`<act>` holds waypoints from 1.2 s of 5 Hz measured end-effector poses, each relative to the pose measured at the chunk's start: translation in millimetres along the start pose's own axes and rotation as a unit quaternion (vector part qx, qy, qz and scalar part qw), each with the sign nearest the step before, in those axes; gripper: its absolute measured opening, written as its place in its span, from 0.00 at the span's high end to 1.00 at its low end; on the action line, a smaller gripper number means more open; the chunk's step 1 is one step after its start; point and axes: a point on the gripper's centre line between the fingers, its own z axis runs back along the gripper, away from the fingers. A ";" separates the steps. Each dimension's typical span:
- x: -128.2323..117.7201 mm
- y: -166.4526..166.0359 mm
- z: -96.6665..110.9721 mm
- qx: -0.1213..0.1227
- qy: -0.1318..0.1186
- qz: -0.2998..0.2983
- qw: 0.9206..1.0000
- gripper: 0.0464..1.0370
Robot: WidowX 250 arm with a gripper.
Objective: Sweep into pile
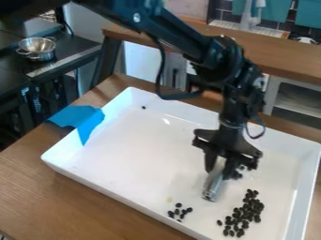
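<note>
Four lots of dark beans are seen in the white tray: a large loose cluster at the near right, a small group by the near wall, some strays just beside the gripper, and a lone bean toward the far left corner. Pincer: closed around a metal cylinder, held tilted, lower end toward the camera, between the small group and the large cluster. Contact with the tray floor can't be told.

Step in hand, as judged: gathering, partly done. The large cluster is best taken as the target. The cylinder should be set down on the far side of the small group, kept low, and drawn slowly across toward the cluster. Light pressure is advised, since beans may be rolled under or flicked off by a fast stroke. The near wall should be cleared. Strays are best nudged in by short strokes, lone bean last.
</note>
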 end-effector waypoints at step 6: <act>18.0 46.8 73.9 -0.078 -0.035 0.017 0.996 0.68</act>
